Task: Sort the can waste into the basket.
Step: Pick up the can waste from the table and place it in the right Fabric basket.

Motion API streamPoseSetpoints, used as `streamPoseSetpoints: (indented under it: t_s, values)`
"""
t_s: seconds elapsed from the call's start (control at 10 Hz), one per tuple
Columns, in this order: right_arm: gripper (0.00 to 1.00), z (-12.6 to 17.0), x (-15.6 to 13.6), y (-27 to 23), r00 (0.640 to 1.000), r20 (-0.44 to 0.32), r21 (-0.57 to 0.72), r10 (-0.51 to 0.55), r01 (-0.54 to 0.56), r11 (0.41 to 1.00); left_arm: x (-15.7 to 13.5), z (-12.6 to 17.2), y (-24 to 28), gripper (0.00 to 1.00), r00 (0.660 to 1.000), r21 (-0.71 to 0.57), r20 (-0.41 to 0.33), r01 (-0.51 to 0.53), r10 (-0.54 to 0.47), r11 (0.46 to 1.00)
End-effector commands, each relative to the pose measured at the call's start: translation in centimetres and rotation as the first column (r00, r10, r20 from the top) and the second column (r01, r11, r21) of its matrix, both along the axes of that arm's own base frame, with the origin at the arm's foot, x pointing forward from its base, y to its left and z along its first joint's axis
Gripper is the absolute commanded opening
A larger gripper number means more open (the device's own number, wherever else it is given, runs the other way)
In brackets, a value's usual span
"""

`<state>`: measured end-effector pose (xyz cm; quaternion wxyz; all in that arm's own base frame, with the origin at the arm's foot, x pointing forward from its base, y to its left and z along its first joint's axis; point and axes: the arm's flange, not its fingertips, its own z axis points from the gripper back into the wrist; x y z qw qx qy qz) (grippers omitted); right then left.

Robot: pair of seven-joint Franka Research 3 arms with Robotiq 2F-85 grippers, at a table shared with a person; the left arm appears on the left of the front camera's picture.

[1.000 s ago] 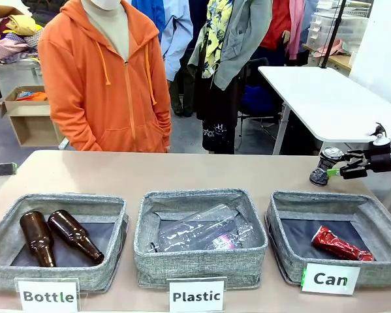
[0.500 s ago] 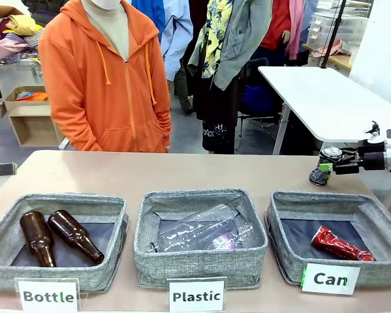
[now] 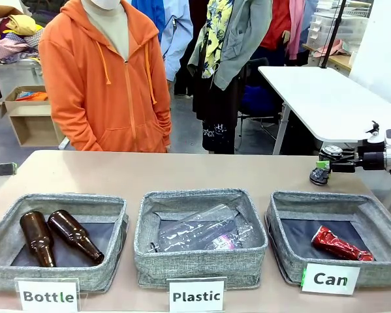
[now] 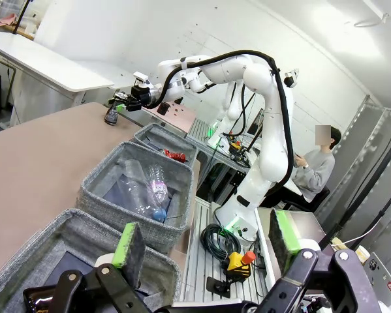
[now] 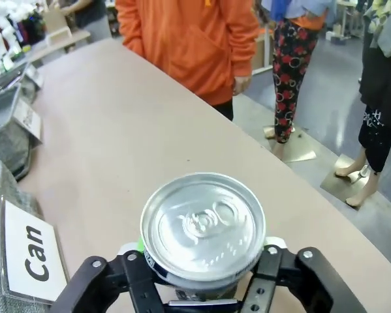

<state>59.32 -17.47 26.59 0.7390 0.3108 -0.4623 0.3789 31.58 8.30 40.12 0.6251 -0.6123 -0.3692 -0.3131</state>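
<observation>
Nearest the robot, three grey bins stand in a row on the counter (image 3: 182, 171): "Bottle" bin (image 3: 55, 244) holding two brown glass bottles (image 3: 58, 236), "Plastic" bin (image 3: 200, 240) holding clear plastic bottles (image 3: 205, 229), and the "Can" basket (image 3: 335, 238) at the right. A flattened red can (image 3: 341, 244) lies inside that basket. Left tool (image 4: 205, 248) stands open above the bin row, gripping nothing. Beyond the basket, the right tool (image 3: 326, 167) is closed on the dark can (image 3: 321, 171), silver top (image 5: 203, 218) up, base on the counter. At the far edge stands a person in an orange hoodie (image 3: 104, 78).
</observation>
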Motion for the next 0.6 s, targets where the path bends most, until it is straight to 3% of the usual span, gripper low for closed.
streamPoseSetpoints:
  t_s: [0.0, 0.5]
  values:
    - [0.0, 0.3, 0.6, -0.4, 1.0, -0.023, 0.019, 0.014, -0.014, 1.0, -0.2, 0.4, -0.7, 1.0, 1.0, -0.014, -0.005, -0.021, 0.021, 1.0]
    - [0.0, 4.0, -0.6, 0.1, 0.999, 0.028, 0.02, 0.023, -0.024, 1.0, -0.2, 0.4, -0.7, 1.0, 1.0, -0.014, -0.005, -0.021, 0.021, 1.0]
